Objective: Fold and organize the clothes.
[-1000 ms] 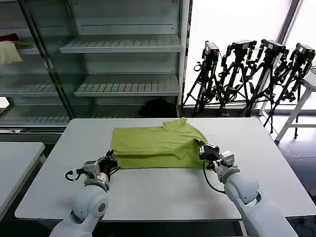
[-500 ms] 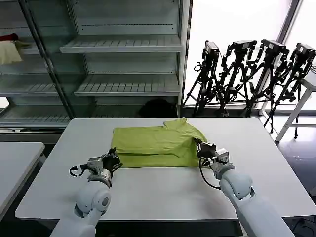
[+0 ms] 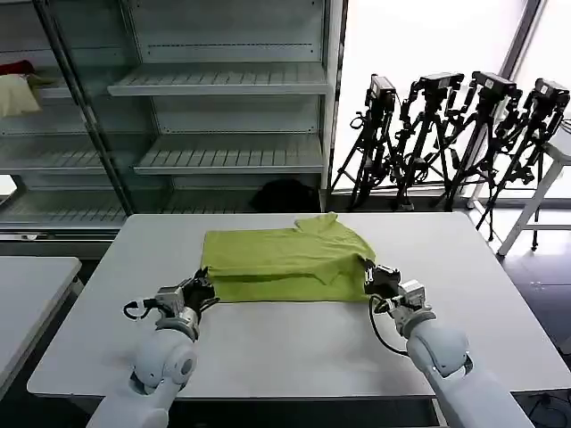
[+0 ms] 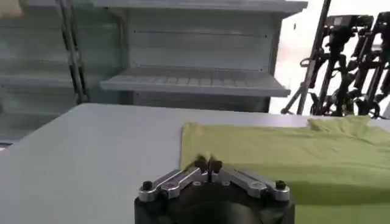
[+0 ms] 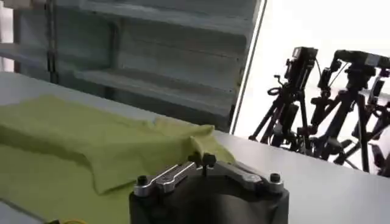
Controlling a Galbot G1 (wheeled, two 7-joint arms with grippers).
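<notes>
Two end effectors sit low at the near edge of the lime-green shirt [image 3: 284,263], one at each near corner — a symmetric stance that fits laying the folded layer's edge down as one straight line and letting it go. The shirt lies flat near the middle of the white desk [image 3: 294,348], already doubled into a wide band, its collar [image 3: 318,223] bunched at the far right.

The left end effector [image 3: 202,286] is at the near left corner; in its wrist view the fingertips [image 4: 200,163] are pressed together right at the cloth's edge, though whether any fabric is pinched between them I cannot tell. The right end effector [image 3: 374,276] is at the near right corner, its tips likewise closed in the right wrist view [image 5: 203,159], beside a raised fold of fabric — again, no clear sign of a hold.

Keeping both low and level suggests the aim is to set the upper layer down and release it without dragging or skewing the band.
</notes>
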